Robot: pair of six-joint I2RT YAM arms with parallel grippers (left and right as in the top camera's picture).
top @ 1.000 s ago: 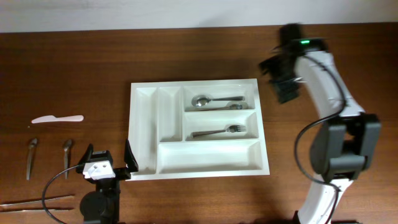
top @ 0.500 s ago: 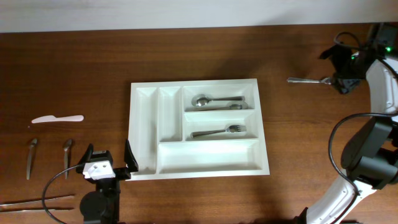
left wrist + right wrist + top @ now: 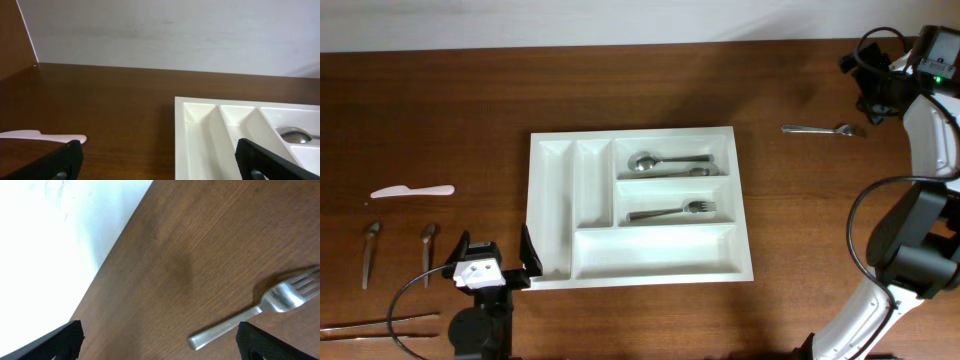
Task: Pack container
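move: right gripper point(image 3: 876, 86) has swung from container point(image 3: 655, 252) to far-right corner, just beyond loose fork point(image 3: 820, 130) | jaws: both wide apart, empty | left gripper point(image 3: 494, 256): parked at container's near-left corner | container: mid-table | next: likely fetching fork

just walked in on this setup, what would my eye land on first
The big white tray in the middle of the dark table stands out first, with a spoon and a fork in two of its right compartments. A loose fork lies alone on the wood at the far right, and a white knife lies well left of the tray.
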